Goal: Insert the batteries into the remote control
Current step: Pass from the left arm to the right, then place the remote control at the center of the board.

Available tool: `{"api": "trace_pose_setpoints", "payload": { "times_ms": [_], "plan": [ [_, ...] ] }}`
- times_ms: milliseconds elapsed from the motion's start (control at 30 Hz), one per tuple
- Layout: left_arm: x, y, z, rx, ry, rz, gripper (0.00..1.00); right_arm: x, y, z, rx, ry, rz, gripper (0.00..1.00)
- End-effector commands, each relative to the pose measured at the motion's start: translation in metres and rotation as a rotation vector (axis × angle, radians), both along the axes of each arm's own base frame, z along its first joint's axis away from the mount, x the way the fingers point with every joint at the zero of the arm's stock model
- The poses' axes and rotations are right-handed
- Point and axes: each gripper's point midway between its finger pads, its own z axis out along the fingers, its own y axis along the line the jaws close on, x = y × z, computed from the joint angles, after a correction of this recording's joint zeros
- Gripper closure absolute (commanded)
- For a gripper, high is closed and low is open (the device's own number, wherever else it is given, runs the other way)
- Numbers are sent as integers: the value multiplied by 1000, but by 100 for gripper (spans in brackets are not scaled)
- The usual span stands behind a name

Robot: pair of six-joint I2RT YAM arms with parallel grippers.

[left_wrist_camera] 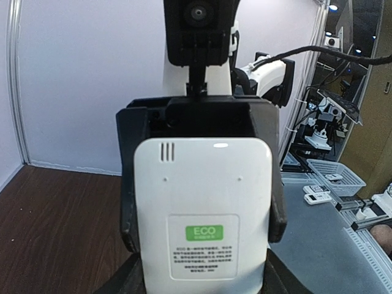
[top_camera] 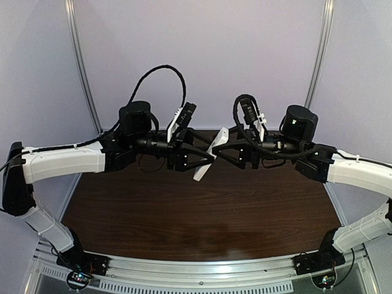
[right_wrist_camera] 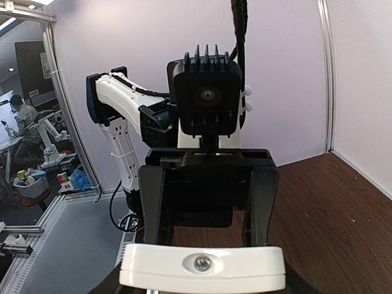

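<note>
We see the remote control point(left_wrist_camera: 202, 184) held up in the air, well above the brown table point(top_camera: 202, 214), between the two arms. The left claw point(top_camera: 206, 160) is closed on the lower part of it and grips its two long sides. The right claw point(top_camera: 222, 146) is on the other side. Its black fingers point(left_wrist_camera: 127, 202) lie against both sides of the upper part, so we think it grips the remote too. The plain back with the green label point(left_wrist_camera: 204, 232) faces the left arm's camera. The end with the little bulb point(right_wrist_camera: 201, 263) faces the right arm's camera. We cannot see the batteries anywhere, and we cannot see an open battery hole. So we think the job is near its start: both claws hold the remote for a moment while it passes from the left claw to the right. Next, the right claw must hold tight while the left claw opens and lets go, gently and straight, so the remote does not slip and fall.
</note>
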Motion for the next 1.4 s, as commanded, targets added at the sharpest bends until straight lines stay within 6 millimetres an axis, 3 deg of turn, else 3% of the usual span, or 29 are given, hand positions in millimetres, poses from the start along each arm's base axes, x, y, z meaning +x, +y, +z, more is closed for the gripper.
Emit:
{"api": "trace_pose_setpoints", "payload": {
  "times_ms": [0, 133, 233, 300, 333, 467, 600, 733, 1000, 1033, 1200, 1367],
  "plan": [
    [1, -3, 1, -27, -9, -21, 70, -1, -5, 19, 25, -33, -28, 51],
    [6, -3, -4, -6, -3, 10, 56, 1, -7, 20, 22, -29, -52, 75],
    [21, 3, -10, 30, -4, 94, 30, 10, -10, 20, -1, -11, -97, 78],
    [39, 14, -16, 67, 12, 179, 7, 27, -15, 13, -47, 31, -166, 78],
    [51, 22, -19, 82, 28, 237, 3, 38, -18, 8, -78, 58, -213, 78],
    [98, 66, -37, 161, 74, 490, 3, 84, -41, -42, -283, 203, -422, 77],
    [125, 99, -59, 246, 90, 684, 3, 105, -62, -105, -517, 357, -548, 76],
    [132, 112, -67, 274, 103, 759, 3, 113, -76, -158, -739, 462, -613, 76],
    [136, 117, -86, 311, 125, 798, 3, 111, -98, -233, -1041, 570, -650, 76],
    [136, 120, -96, 348, 142, 810, 2, 110, -99, -242, -1068, 581, -647, 76],
    [141, 130, -114, 397, 165, 871, 3, 110, -103, -276, -1152, 621, -652, 76],
    [140, 130, -117, 382, 177, 872, 3, 113, -102, -305, -1214, 653, -649, 74]
  ]
}}
